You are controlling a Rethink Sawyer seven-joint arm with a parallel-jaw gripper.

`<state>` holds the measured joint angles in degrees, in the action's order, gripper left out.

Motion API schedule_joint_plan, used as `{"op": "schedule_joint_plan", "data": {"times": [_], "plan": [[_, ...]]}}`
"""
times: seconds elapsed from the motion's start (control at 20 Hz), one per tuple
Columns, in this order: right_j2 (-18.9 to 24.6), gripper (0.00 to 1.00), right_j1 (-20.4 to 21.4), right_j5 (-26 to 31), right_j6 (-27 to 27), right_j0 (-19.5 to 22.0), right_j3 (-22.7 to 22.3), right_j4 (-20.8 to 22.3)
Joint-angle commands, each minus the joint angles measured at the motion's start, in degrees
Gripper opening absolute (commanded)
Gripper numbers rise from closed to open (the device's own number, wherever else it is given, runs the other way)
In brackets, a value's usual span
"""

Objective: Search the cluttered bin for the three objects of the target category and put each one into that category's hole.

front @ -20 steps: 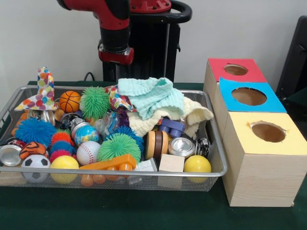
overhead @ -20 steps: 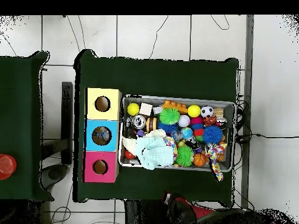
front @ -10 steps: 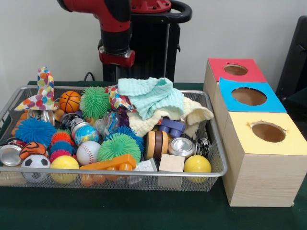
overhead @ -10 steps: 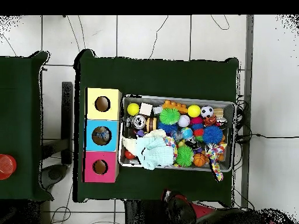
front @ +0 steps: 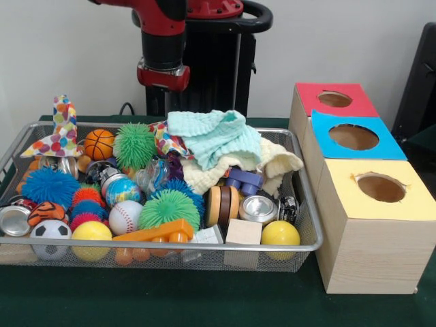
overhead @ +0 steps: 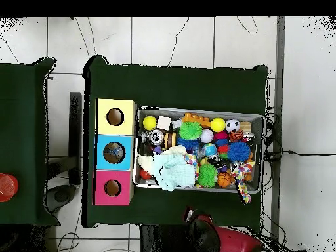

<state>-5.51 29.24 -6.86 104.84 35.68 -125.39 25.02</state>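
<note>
Green table holds the untouched bin (front: 300,204); arm (front: 163,41) has risen slightly, gripper state unclear.

Wire bin (front: 310,235) crammed with toys; one can (front: 258,208) near its front right corner, another (front: 13,220) at the front left.

The red and black arm (front: 162,41) hangs vertically, wrist pointing down.

2 cans (front: 258,208) (front: 13,219) seen, maybe more; 3 boxes (front: 371,225); 1 bin (front: 310,225).
</note>
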Motion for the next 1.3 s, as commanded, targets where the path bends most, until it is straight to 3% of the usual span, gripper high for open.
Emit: {"op": "schedule_joint_plan", "data": {"times": [0.05,0.25,0.55,0.65,0.8,0.85,0.95,1.0,1.15,1.3], "plan": [[4.06,1.00,4.68,11.03,4.35,0.04,5.17,-3.45],[6.31,1.00,1.67,12.46,2.81,2.16,7.89,-2.16],[6.84,1.00,1.85,12.07,2.69,3.24,9.96,-0.95],[9.95,1.00,1.48,13.28,2.11,6.11,9.81,-1.36],[10.55,1.00,1.68,13.85,2.48,6.63,9.34,-1.86],[10.79,1.00,-0.09,14.75,0.98,6.62,10.62,-0.85],[11.08,1.00,-6.85,8.29,1.96,7.35,13.93,0.95],[9.07,1.00,-6.79,7.30,2.92,5.10,14.34,0.75],[5.29,1.00,2.19,14.96,2.02,-3.04,13.15,-0.17],[6.04,1.00,6.49,20.19,1.52,-4.68,12.60,-1.93]]}}
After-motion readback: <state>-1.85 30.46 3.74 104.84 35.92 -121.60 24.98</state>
